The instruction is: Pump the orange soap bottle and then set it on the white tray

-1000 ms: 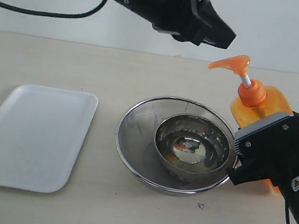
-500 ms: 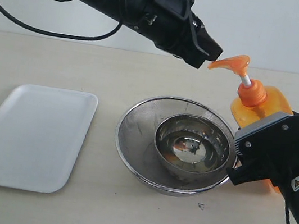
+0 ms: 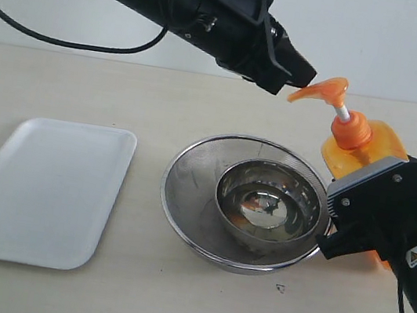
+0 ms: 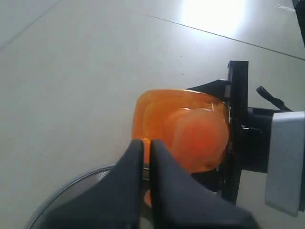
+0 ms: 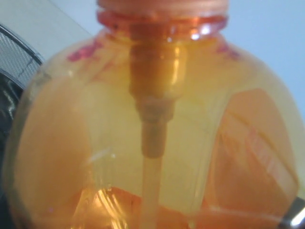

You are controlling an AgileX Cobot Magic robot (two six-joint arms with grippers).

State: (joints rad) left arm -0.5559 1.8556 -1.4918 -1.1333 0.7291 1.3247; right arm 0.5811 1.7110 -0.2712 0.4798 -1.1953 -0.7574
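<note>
The orange soap bottle leans to the right of the steel bowl, with my right gripper shut around its body. It fills the right wrist view, where the dip tube shows through the translucent wall. Its orange pump head stands raised on the white stem. My left gripper is shut, its tip at the spout end of the pump head. In the left wrist view the shut fingertips sit just over the orange bottle. The white tray lies bare at the left.
A round steel strainer with a steel bowl inside it sits mid-table, between the tray and the bottle. A black cable hangs from the left arm at the back left. A small dark speck marks the table in front.
The left arm has come down and leftward, then edged right, so its shut tip now meets the pump head's spout. Bottle, right gripper and pump height look unchanged.
</note>
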